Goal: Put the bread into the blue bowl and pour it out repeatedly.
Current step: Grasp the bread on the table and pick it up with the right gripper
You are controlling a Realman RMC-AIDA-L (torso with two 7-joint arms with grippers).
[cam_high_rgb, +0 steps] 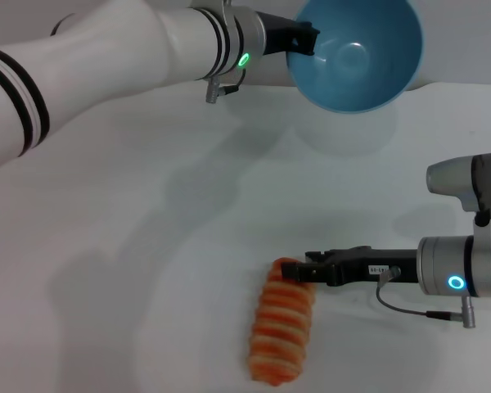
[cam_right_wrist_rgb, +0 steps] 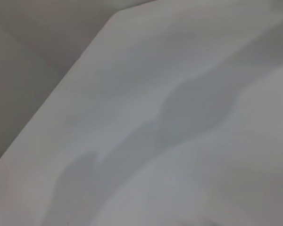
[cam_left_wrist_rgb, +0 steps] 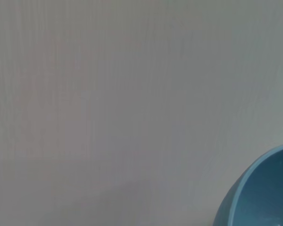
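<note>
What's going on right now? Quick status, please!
Left claw shut on the blue bowl, held up, tipped, empty. Right claw at end of the bread on the table. Nothing in the way.

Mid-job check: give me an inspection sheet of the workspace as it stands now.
Surface: white table, bare apart from the bread.
Job's things: bread lying on the table; blue bowl lifted and tipped, empty.
Clutter: nothing seen.
Grippers: left gripper shut on the bowl's rim; right gripper at the bread's far end, grip cannot be told.
Cables: short cable looping under the right wrist.
Surroundings: nothing seen.
</note>
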